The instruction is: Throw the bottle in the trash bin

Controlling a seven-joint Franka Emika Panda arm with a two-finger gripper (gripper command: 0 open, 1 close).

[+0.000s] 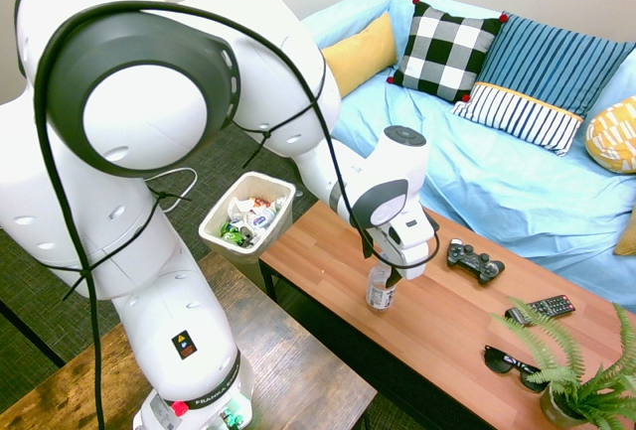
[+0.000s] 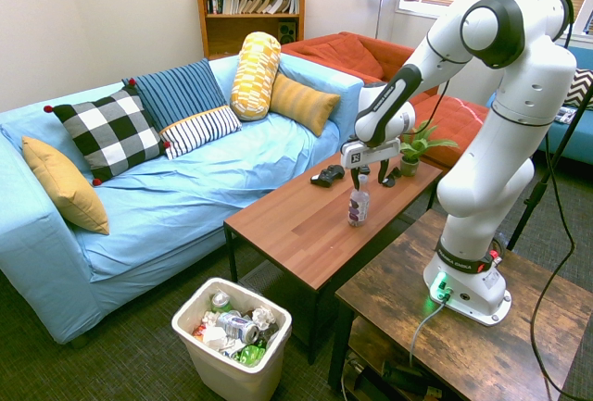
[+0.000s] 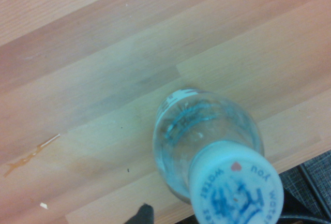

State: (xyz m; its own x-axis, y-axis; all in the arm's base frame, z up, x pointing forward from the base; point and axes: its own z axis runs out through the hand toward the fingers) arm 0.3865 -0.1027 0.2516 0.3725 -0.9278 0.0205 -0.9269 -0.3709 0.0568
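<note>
Closest to the wrist camera is the white cap of the clear bottle, with blue print and a small red heart on its top. Just above the desk, the gripper points down with its fingers apart, at the height of the bottle's neck. Upright on the desk, the bottle stands near the long edge facing away from the blue sofa. An orange-brown streak marks the wood in the wrist view.

Toward the sofa side lies a black game controller; farther along are a dark remote, black sunglasses and a potted fern.

Beyond the desk's other end, the white trash bin sits on the floor, holding cans, crumpled wrappers and green pieces. Checked, striped and yellow cushions line the sofa. Farther off are a red sofa and a wooden bookshelf with books.
</note>
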